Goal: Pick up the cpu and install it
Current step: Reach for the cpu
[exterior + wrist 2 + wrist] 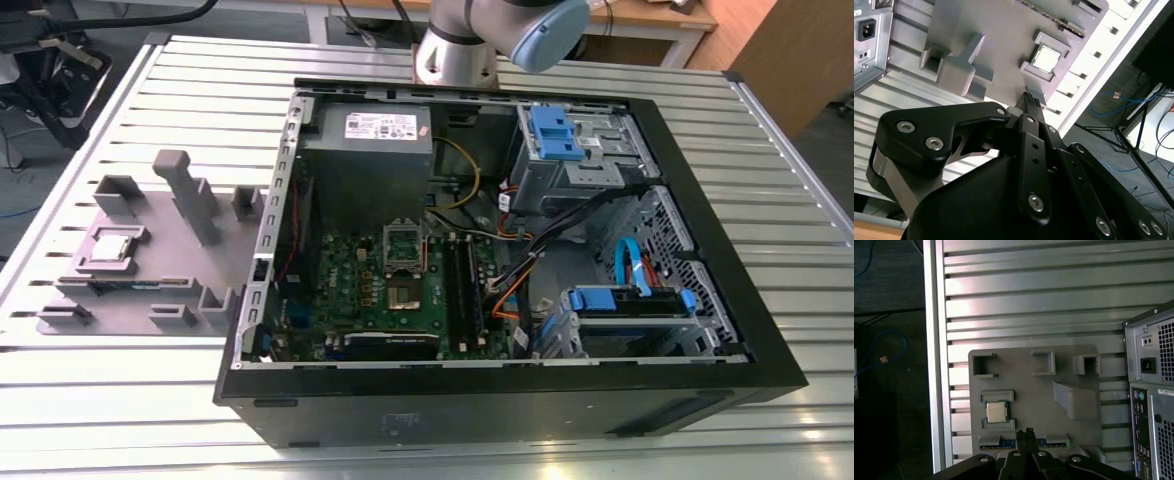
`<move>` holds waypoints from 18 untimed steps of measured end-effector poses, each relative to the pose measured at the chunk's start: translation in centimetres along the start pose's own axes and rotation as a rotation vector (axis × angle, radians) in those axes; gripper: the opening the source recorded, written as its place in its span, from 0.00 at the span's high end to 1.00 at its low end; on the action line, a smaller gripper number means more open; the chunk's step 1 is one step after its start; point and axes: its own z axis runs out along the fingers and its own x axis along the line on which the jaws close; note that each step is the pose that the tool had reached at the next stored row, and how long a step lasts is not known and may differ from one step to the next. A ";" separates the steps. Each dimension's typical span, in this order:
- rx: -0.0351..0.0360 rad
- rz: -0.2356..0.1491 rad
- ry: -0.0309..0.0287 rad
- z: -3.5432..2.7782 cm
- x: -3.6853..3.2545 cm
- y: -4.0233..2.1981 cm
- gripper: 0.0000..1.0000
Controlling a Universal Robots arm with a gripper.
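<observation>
On the ribbed metal table (160,80): one open PC case (534,405), one grey holder plate (1026,390). In a plate pocket, one cpu (996,412), lying flat. Apart from it, one gripper (1029,432), fingers pressed together, holding nothing.

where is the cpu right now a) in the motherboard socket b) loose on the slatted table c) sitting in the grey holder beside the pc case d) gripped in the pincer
c: the cpu lies in a framed recess of the grey holder, outside the pc case.
</observation>
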 end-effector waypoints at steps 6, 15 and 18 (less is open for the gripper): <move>0.0001 0.000 -0.0002 0.73 0.74 -0.09 0.89; -0.0001 0.000 -0.0010 1.99 2.20 -0.26 0.89; 0.0000 0.000 -0.0010 2.54 2.49 -0.30 0.89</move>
